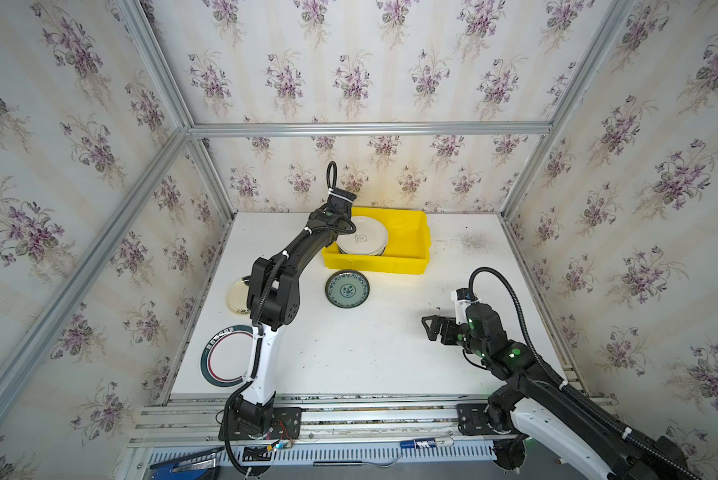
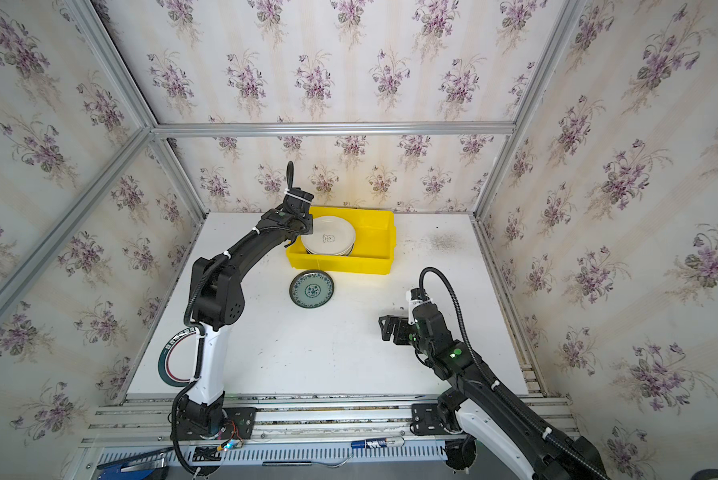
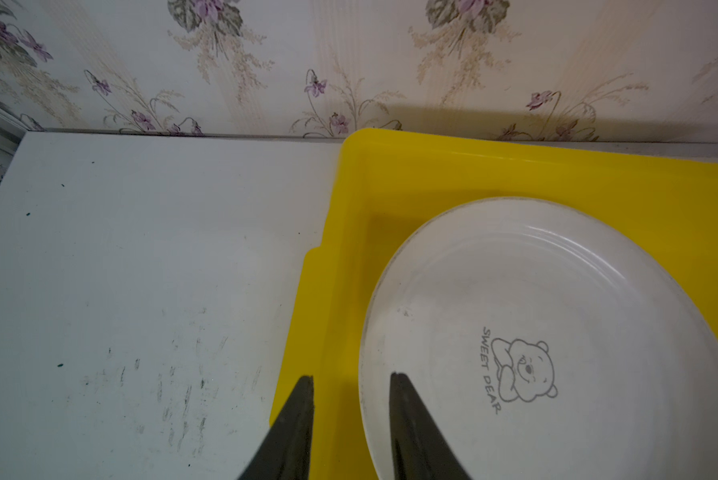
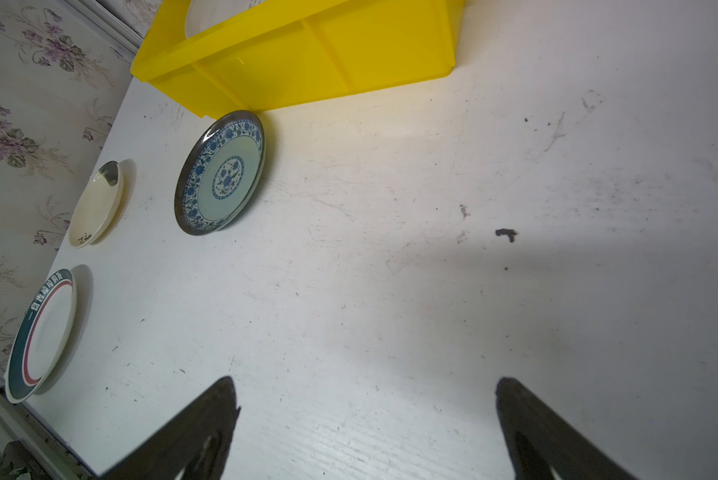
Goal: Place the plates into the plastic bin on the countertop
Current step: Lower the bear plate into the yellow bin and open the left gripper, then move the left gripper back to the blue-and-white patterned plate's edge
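The yellow plastic bin [image 1: 407,249] [image 2: 373,249] stands at the back of the white countertop [image 1: 369,353]. A stack of plates lies in it, topped by a white plate with a bear drawing [image 1: 363,237] [image 3: 556,332]. My left gripper [image 3: 351,378] hovers open over the bin's left end, one finger over that plate's rim, the other over the bin's edge. On the counter lie a teal floral plate [image 1: 347,289] [image 4: 220,172], a cream plate [image 1: 236,297] [image 4: 95,205] and a dark-green-rimmed plate [image 1: 224,357] [image 4: 41,336]. My right gripper [image 1: 430,326] [image 4: 365,382] stands wide open and empty above bare counter at the right.
Wallpapered walls and aluminium rails [image 1: 369,129] close in the counter on three sides. The left arm [image 1: 274,291] partly covers the cream and green-rimmed plates in the top left view, and hides the cream one wholly in the top right view. A marker pen [image 1: 425,443] and a blue tool [image 1: 182,467] lie beyond the front rail.
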Controlling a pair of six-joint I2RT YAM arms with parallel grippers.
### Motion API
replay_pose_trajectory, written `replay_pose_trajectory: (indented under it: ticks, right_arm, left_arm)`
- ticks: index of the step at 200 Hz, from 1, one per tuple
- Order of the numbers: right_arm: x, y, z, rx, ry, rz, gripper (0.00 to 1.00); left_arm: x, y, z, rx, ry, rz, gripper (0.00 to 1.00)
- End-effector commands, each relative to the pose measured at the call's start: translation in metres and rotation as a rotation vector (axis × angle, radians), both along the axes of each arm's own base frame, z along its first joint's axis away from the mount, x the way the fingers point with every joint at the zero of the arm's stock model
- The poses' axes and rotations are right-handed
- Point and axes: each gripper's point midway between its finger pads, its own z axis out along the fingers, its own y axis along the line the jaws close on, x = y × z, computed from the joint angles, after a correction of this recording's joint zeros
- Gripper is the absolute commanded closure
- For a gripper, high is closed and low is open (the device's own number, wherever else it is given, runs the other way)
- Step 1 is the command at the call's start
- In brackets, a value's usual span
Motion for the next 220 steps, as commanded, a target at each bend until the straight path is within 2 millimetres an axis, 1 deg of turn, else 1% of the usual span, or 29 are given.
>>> replay_pose_trajectory:
  ticks: [1,14,21,24,43,49,65,72,80,98,134,136,145,170,195,220]
  right_arm:
    - [0.009,0.006,0.014,0.043,-0.039,-0.003,0.01]
    - [0.01,0.007,0.015,0.053,-0.035,-0.002,0.01]
    - [0.01,0.008,0.015,0.058,-0.033,-0.002,0.01]
    - [0.01,0.008,0.015,0.059,-0.031,-0.002,0.01]
    - [0.011,0.008,0.017,0.071,-0.032,-0.009,0.01]
    - [0.011,0.008,0.017,0.074,-0.031,-0.01,0.01]
    - [0.01,0.009,0.018,0.085,-0.023,-0.012,0.01]
    - [0.01,0.01,0.018,0.093,-0.018,-0.009,0.01]
    - [0.01,0.011,0.019,0.101,-0.016,-0.002,0.01]
    - [0.01,0.014,0.019,0.125,-0.012,0.0,0.0]
    - [0.009,0.021,0.023,0.184,-0.011,0.012,0.01]
    - [0.009,0.022,0.023,0.187,-0.009,0.014,0.01]
    - [0.008,0.023,0.023,0.197,-0.005,0.018,0.0]
    - [0.002,0.026,0.017,0.219,0.016,0.037,0.01]
    - [-0.005,0.029,0.016,0.26,0.012,0.059,0.01]
    - [-0.01,0.031,0.021,0.295,-0.004,0.078,0.01]
  left_arm:
    - [-0.001,-0.004,0.021,-0.017,-0.029,-0.028,0.51]
    - [-0.004,-0.008,0.033,-0.043,-0.045,-0.045,0.46]
    - [-0.007,-0.01,0.041,-0.056,-0.053,-0.054,0.46]
    - [-0.008,-0.01,0.043,-0.059,-0.055,-0.056,0.42]
    - [-0.02,-0.008,0.064,-0.078,-0.08,-0.052,0.31]
    - [-0.025,-0.007,0.067,-0.081,-0.083,-0.05,0.27]
    - [-0.039,-0.004,0.081,-0.098,-0.093,-0.057,0.14]
    - [-0.046,-0.003,0.083,-0.105,-0.09,-0.068,0.09]
    - [-0.053,-0.005,0.085,-0.118,-0.086,-0.092,0.06]
    - [-0.072,-0.005,0.088,-0.151,-0.073,-0.117,0.02]
    - [-0.117,0.013,0.088,-0.21,-0.096,-0.084,0.01]
    - [-0.12,0.014,0.085,-0.21,-0.09,-0.082,0.01]
    - [-0.133,0.02,0.085,-0.223,-0.1,-0.072,0.01]
    - [-0.167,0.035,0.074,-0.255,-0.102,-0.047,0.01]
    - [-0.191,0.041,0.066,-0.307,-0.088,-0.041,0.01]
    - [-0.212,0.046,0.055,-0.369,-0.091,-0.027,0.01]
